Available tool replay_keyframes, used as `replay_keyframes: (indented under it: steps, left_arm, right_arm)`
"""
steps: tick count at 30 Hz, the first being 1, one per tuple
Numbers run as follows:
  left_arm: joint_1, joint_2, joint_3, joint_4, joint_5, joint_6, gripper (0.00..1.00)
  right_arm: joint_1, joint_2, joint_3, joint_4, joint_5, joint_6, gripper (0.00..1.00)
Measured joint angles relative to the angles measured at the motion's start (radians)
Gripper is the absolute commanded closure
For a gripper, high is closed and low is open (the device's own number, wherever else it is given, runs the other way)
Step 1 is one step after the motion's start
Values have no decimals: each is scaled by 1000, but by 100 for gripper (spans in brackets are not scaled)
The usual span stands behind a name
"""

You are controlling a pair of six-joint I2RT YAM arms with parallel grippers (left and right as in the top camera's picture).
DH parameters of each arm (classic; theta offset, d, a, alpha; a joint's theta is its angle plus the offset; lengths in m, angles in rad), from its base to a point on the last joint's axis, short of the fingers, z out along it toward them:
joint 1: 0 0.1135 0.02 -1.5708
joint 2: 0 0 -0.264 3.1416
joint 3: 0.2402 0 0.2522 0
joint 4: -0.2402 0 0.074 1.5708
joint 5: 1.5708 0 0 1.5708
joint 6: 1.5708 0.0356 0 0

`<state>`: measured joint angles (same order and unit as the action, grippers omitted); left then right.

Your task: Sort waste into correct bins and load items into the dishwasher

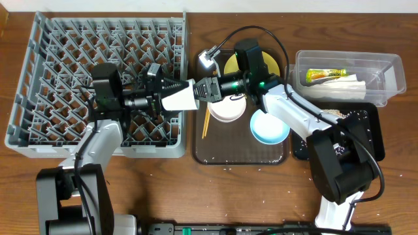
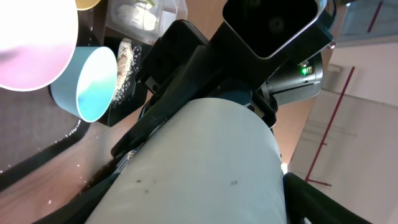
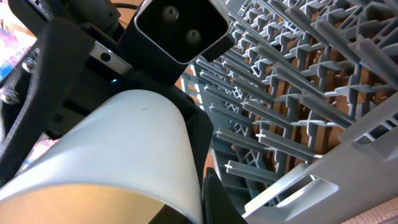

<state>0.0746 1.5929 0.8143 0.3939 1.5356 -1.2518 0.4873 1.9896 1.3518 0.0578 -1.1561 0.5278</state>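
The small white cup (image 1: 179, 97) hangs on its side in the air between the grey dish rack (image 1: 39, 78) and the brown tray (image 1: 241, 156). My left gripper (image 1: 164, 96) is closing on one end and my right gripper (image 1: 204, 88) grips the other end. The cup fills the left wrist view (image 2: 205, 162) and the right wrist view (image 3: 124, 137). On the brown tray are the yellow plate (image 1: 230, 64), the white bowl (image 1: 227, 109), the light-blue bowl (image 1: 269, 128) and the chopsticks (image 1: 205, 123).
The clear tub (image 1: 385, 72) at the right holds the yellow-green sachet (image 1: 326, 74) and the white napkin (image 1: 349, 86). The black tray (image 1: 362, 127) in front of it carries rice scraps. The right arm lies over the brown tray's far side.
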Motion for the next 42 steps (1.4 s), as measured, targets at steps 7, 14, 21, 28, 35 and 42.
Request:
replay_keyframes:
  steps: [7,14,21,28,35,42]
  left_arm:
    - [0,0,-1,1,3,3,51]
    - [-18,0,-1,7,3,3,70]
    - [-18,0,-1,8,-1,2,70]
    - [27,0,-1,76,-14,0,71]
    - [91,0,-1,98,-86,0,70]
    - [119,0,4,96,-278,0,68]
  right_arm:
    - [-1,0,0,0,-7,10,94]
    - [14,14,0,-5,9,13,67]
    - [-6,18,0,3,0,13,60]
    - [-144,17,0,8,-47,9,52]
    - [-293,-73,-3,-141,-34,-66,33]
    - [-283,-269,-3,-534,183,-277,27]
